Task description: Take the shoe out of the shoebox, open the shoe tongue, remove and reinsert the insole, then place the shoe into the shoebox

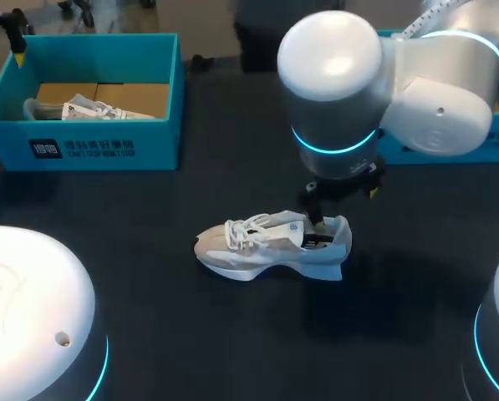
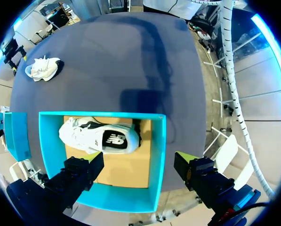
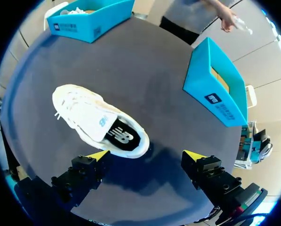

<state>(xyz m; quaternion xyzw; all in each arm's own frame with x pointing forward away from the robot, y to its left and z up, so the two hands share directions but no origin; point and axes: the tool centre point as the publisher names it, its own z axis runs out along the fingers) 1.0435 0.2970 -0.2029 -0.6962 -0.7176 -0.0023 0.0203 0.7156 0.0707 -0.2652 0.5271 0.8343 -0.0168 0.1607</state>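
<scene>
Left gripper (image 2: 139, 158) is hanging wide open and empty over the shoebox (image 2: 157, 155), upper left in the head view, its wrist view alone showing the boxed shoe (image 2: 98, 136) whole; right gripper (image 3: 146, 154) is hovering wide open, empty, above the heel of the table shoe (image 3: 95, 123), mid-frame, whose dark insole (image 3: 121, 135) its wrist view shows.

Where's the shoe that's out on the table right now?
Head view: the shoe stands on its sole mid-table, toe pointing left, its heel under the open right claw, apart from the left shoebox behind it.
</scene>
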